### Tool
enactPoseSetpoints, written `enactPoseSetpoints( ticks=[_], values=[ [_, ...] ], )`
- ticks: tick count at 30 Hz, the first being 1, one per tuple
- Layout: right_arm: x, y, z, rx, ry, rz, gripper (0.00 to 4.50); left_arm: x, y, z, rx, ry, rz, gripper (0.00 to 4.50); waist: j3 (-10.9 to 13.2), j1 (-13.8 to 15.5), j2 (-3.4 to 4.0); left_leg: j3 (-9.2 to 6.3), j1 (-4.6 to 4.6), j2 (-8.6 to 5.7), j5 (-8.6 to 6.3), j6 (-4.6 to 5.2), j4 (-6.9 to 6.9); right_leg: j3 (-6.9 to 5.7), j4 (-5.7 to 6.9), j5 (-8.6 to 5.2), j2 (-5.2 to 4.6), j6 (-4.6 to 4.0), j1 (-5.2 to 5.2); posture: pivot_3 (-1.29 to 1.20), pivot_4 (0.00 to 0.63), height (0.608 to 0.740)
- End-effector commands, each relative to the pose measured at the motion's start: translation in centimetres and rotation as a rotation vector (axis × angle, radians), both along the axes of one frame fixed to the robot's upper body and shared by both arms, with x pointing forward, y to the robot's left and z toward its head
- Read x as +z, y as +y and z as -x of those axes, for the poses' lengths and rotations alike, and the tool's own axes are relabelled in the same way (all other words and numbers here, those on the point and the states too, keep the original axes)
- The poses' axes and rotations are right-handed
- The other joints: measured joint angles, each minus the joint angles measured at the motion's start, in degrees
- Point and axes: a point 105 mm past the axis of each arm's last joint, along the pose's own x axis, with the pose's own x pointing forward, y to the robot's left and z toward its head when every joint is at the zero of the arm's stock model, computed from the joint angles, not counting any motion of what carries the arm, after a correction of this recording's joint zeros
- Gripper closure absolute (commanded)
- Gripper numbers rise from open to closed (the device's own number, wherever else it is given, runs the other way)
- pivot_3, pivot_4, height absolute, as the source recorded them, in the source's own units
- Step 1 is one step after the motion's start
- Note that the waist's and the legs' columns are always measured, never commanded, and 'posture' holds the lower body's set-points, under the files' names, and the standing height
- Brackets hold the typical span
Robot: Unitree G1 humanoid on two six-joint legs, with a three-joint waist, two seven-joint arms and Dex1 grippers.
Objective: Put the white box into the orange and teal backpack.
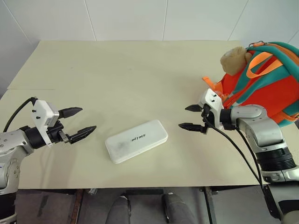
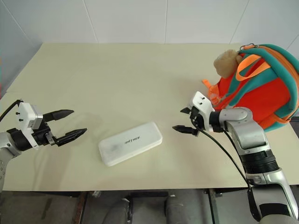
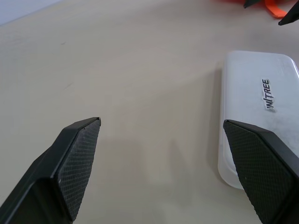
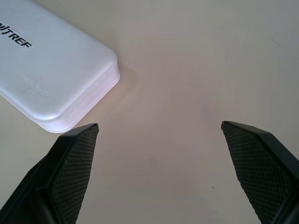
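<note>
The white box [image 1: 136, 140] lies flat on the beige table [image 1: 121, 74] near its front edge, dark lettering on top; it also shows as the white box [image 3: 257, 102] and the white box [image 4: 51, 70]. The orange and teal backpack [image 1: 268, 81] stands at the table's right side, a tan plush head [image 1: 235, 59] on its top. My left gripper [image 1: 80, 122] hovers open just left of the box, pointing at it. My right gripper [image 1: 189, 116] hovers open between the box and the backpack, empty.
A white tiled wall [image 1: 154, 18] runs behind the table. The table's front edge [image 1: 140, 187] lies close below the box. A black cable [image 1: 238, 149] hangs along my right forearm.
</note>
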Motion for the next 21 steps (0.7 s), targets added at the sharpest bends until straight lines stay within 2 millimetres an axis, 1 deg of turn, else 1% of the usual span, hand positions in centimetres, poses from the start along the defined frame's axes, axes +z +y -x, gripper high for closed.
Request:
enactPoseSetpoints(
  ticks=[1,3,4,6,8,9,11,13,15,16,21],
  values=[
    [1.2,1.2,0.2,0.038,-0.035,-0.027,0.01,1.1,0.0,0.6,-0.021,-0.049,-0.033,0.19,0.0,0.0,0.0,-0.01,0.0,0.0,0.0,0.0,0.0,0.0,0.0,0.0,0.0,0.0,0.0,0.0,0.15,0.74],
    [1.2,1.4,0.3,0.05,-0.022,-0.051,0.42,0.9,-0.3,0.8,-0.042,-0.023,-0.023,0.59,0.0,0.1,0.0,-0.01,0.0,0.0,0.0,0.0,0.0,0.0,0.0,0.0,0.0,0.0,0.0,0.0,0.15,0.74],
    [1.2,1.4,0.3,0.049,-0.016,-0.055,0.69,0.8,-0.4,0.9,-0.047,-0.013,-0.019,0.91,0.0,0.1,0.0,0.0,0.0,0.0,0.0,0.0,0.0,0.0,0.0,0.0,0.0,0.0,0.01,0.0,0.15,0.74],
    [1.3,1.6,0.2,0.044,-0.023,-0.058,1.29,0.7,-0.5,1.1,-0.057,0.012,-0.018,1.46,0.0,0.1,0.0,0.0,-0.01,0.0,0.0,0.0,0.0,0.0,-0.01,0.0,0.0,0.0,0.01,0.0,0.15,0.74],
    [1.4,1.9,0.1,0.045,-0.036,-0.066,1.96,0.3,-0.1,1.1,-0.052,0.053,-0.042,2.09,0.0,0.1,0.0,-0.01,-0.01,0.0,0.0,0.0,0.0,0.0,-0.01,0.0,0.0,0.0,0.01,0.0,0.15,0.74],
    [1.3,1.9,0.1,0.048,-0.038,-0.065,2.28,0.0,0.1,1.1,-0.041,0.083,-0.054,2.36,0.0,0.1,0.0,-0.01,-0.01,0.0,0.0,0.0,0.0,0.0,0.0,0.0,0.0,-0.01,0.0,0.0,0.15,0.74],
    [0.7,2.0,0.1,0.039,-0.031,-0.061,3.0,-1.1,0.7,1.4,-0.021,0.161,-0.08,3.06,0.0,-0.1,0.0,-0.01,0.0,0.0,0.0,0.0,0.0,-0.01,0.0,0.0,0.0,-0.01,0.0,0.0,0.15,0.74],
    [-0.1,2.3,0.2,0.051,-0.023,-0.041,3.73,-2.2,0.6,2.4,-0.031,0.268,-0.1,3.73,0.0,-0.3,0.0,0.01,0.0,0.0,0.0,0.0,-0.01,0.01,0.0,0.0,0.0,-0.01,0.0,0.0,0.15,0.74],
    [-0.3,2.7,0.3,0.058,-0.027,-0.035,4.41,-3.1,0.5,3.2,-0.044,0.35,-0.104,4.36,0.0,-0.5,0.0,0.01,-0.01,0.0,-0.01,-0.01,-0.06,0.02,-0.04,-0.01,0.0,-0.02,-0.02,0.0,0.15,0.74],
    [-0.3,2.9,0.3,0.059,-0.029,-0.036,4.49,-3.5,0.5,3.6,-0.053,0.38,-0.1,4.47,0.0,-0.5,0.0,0.01,-0.01,0.01,-0.01,-0.01,-0.08,0.01,-0.04,-0.01,0.0,-0.03,-0.02,0.0,0.15,0.74],
    [-1.4,3.3,0.3,0.059,-0.031,0.0,4.49,-5.1,-0.9,4.4,-0.101,0.491,-0.02,4.47,0.0,-0.5,0.0,-0.01,0.0,0.02,-0.01,-0.01,-0.08,-0.02,-0.01,-0.02,0.0,-0.06,-0.02,0.0,0.15,0.74]
  ],
)
